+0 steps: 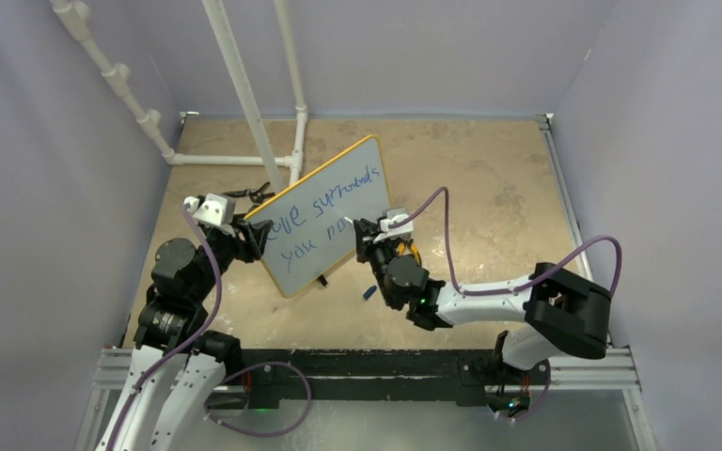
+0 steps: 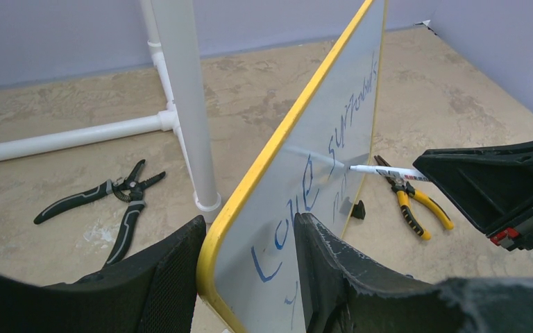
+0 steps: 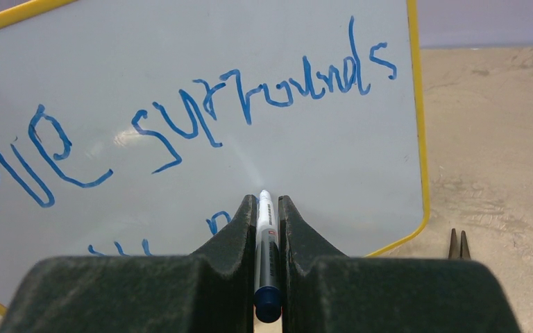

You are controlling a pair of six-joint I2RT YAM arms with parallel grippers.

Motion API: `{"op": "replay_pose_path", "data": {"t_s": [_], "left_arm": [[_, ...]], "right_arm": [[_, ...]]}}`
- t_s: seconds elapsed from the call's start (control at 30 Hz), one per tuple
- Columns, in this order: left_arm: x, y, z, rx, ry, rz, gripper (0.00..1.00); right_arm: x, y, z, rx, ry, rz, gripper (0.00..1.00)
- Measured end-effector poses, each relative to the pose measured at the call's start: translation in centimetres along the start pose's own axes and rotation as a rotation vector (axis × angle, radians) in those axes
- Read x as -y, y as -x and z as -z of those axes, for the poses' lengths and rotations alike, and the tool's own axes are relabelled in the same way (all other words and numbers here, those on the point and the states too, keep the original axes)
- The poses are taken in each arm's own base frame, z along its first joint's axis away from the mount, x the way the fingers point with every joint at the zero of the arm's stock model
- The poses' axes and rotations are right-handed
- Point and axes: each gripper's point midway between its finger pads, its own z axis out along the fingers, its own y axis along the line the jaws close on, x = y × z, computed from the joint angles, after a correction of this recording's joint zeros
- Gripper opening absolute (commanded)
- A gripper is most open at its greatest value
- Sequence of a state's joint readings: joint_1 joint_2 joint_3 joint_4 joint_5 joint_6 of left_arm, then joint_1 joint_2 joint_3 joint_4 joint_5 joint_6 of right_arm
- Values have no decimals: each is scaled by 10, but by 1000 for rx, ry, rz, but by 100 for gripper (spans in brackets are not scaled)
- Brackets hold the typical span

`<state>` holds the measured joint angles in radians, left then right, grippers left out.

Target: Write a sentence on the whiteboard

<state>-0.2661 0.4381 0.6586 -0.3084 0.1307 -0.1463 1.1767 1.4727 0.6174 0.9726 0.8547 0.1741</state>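
Observation:
The whiteboard (image 1: 324,214), pale with a yellow frame, stands tilted mid-table. It bears the sentence (image 1: 320,214) in blue, two lines reading roughly "love surrounds / you no". My left gripper (image 1: 249,235) is part open around the board's left edge (image 2: 250,236), one finger on each face. My right gripper (image 1: 368,235) is shut on a white marker with a blue end (image 3: 266,243). The marker tip points at the board (image 3: 201,139) below "surrounds" (image 3: 250,104), close to the second line. The marker also shows in the left wrist view (image 2: 385,170), tip at the board face.
Black-handled pliers (image 2: 104,201) lie left of the board by a white pipe frame (image 2: 187,104). Yellow-handled pliers (image 2: 416,205) lie right of the board. A small blue cap (image 1: 369,292) lies on the table near the right arm. Purple walls enclose the table.

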Motion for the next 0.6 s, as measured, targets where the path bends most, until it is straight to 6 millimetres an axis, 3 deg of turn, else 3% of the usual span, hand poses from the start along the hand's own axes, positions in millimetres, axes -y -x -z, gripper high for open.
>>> {"op": "replay_pose_path", "data": {"t_s": [0.2,0.6], "left_arm": [[0,0,0,0,0,0,49],[0,0,0,0,0,0,49]], "right_arm": [[1,2,-2,12,-4,-4,0],[10,-13,-4,-14,-49,25,0]]}}
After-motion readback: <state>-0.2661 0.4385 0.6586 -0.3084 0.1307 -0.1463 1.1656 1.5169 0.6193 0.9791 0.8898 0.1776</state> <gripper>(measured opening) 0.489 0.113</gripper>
